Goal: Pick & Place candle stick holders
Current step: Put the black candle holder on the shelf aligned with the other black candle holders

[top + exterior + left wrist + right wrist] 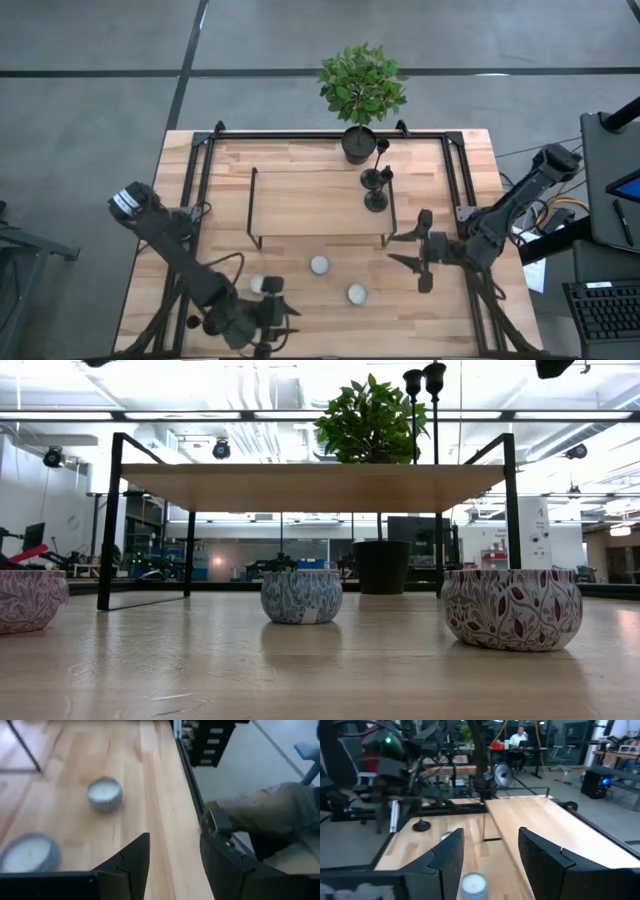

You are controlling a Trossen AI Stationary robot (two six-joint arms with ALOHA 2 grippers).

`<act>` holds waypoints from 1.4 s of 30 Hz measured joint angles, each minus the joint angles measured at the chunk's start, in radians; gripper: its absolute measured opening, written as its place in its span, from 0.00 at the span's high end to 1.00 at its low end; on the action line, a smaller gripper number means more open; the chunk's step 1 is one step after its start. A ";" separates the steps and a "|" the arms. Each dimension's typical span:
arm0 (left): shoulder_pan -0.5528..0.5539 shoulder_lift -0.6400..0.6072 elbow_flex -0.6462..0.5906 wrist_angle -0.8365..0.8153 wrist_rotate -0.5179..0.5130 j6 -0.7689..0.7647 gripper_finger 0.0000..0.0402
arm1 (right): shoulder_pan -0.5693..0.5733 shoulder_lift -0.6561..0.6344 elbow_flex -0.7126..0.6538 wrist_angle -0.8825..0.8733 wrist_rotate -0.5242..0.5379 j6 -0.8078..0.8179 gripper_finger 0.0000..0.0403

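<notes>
Two black candle stick holders stand by their round bases on the right end of the low wooden shelf (320,205): one (374,179) farther back, one (376,200) nearer. Their thin stems and tops rise above the shelf in the low view (413,400) (435,400). A third holder shows on the table's left part, near my left arm. My right gripper (402,251) is open and empty, level above the table to the right of the shelf's near right leg, pointing toward the table's left edge; its fingers show in its wrist view (487,860). My left gripper (280,315) is open and empty at the table's near edge (172,865).
Three white tealights in patterned cups sit on the table in front of the shelf (319,265) (357,294) (258,285). A black plant pot (358,143) stands behind the shelf's right end. A black metal frame (200,180) runs along the table's sides.
</notes>
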 joint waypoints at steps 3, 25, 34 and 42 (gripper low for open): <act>-0.025 -0.038 0.046 -0.173 -0.003 -0.122 0.58 | 0.021 0.028 0.002 0.000 0.002 0.023 0.56; -0.170 -0.119 0.489 -1.317 0.465 -1.037 0.58 | 0.021 0.030 0.003 0.031 0.003 -0.010 0.55; -0.288 -0.119 0.487 -1.348 0.482 -1.221 0.58 | 0.021 0.028 0.003 0.036 0.003 -0.018 0.55; -0.390 -0.119 0.435 -1.351 0.486 -1.411 0.58 | 0.018 0.028 0.002 0.037 0.002 -0.018 0.56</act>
